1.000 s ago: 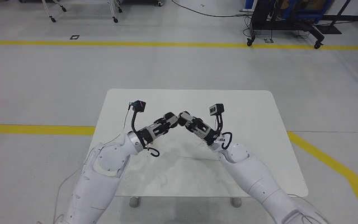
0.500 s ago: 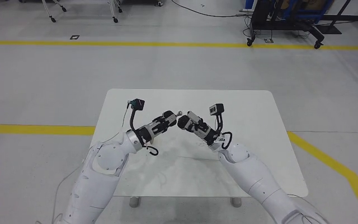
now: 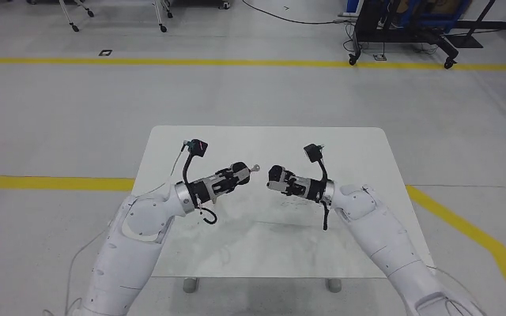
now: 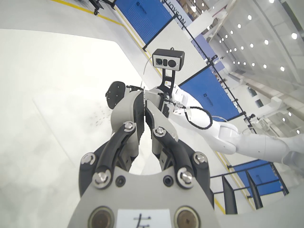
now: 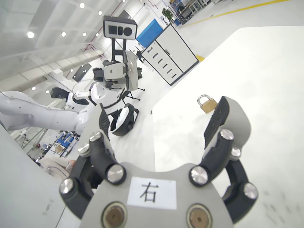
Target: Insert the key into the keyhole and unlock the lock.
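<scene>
Here, both arms are above the middle of the white table, with their grippers pointing at each other and a small gap between the tips. The left gripper is closed narrow: its two ribbed pads press together on a thin piece of metal, the key, which stands out a little beyond the tips. The key is held above the table, not lying on it. The right gripper is opened wide, with free space between its fingers. The lock, a small brass padlock with a silver shackle, lies on the table, apart from the key. In the right wrist view it appears just beside one fingertip of the right gripper, and I cannot tell if it touches that finger. The shackle looks pushed into the body, but the lock is too small to be sure
</scene>
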Available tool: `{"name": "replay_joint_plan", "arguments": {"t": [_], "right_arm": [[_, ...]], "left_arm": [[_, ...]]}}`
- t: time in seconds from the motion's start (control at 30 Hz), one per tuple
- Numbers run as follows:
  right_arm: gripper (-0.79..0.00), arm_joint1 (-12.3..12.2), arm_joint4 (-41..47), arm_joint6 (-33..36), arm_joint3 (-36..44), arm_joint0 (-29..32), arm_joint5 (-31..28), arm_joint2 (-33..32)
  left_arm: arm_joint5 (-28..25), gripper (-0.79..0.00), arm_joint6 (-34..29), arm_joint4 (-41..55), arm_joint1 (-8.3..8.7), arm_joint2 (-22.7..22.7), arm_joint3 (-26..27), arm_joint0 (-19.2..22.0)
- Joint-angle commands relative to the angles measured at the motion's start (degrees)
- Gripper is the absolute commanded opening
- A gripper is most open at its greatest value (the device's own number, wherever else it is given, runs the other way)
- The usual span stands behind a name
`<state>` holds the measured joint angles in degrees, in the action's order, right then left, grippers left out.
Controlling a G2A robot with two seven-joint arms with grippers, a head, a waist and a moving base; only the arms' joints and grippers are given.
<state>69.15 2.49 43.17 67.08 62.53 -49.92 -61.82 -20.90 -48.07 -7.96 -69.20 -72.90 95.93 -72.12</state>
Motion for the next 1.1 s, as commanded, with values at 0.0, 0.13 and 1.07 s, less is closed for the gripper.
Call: {"name": "replay_joint_plan", "arguments": {"t": [0.0, 0.13, 1.07], "right_arm": [[0.0, -0.34, 1.5, 1.01, 0.87, 0.73, -0.99, -0.5], [-0.031, -0.66, 6.01, 3.48, 1.31, 1.32, -2.0, -0.14], [-0.449, -3.55, 12.57, 5.89, -0.48, -1.97, -5.3, 7.33]], "left_arm": [[-1.65, -0.785, -2.9, -0.25, 0.32, -0.23, 0.02, 0.4], [-3.88, -0.785, -5.34, -0.16, 0.7, 0.1, 0.21, 0.51], [-6.34, -0.785, -8.84, -5.16, 2.48, 4.09, 0.37, 2.28]]}}
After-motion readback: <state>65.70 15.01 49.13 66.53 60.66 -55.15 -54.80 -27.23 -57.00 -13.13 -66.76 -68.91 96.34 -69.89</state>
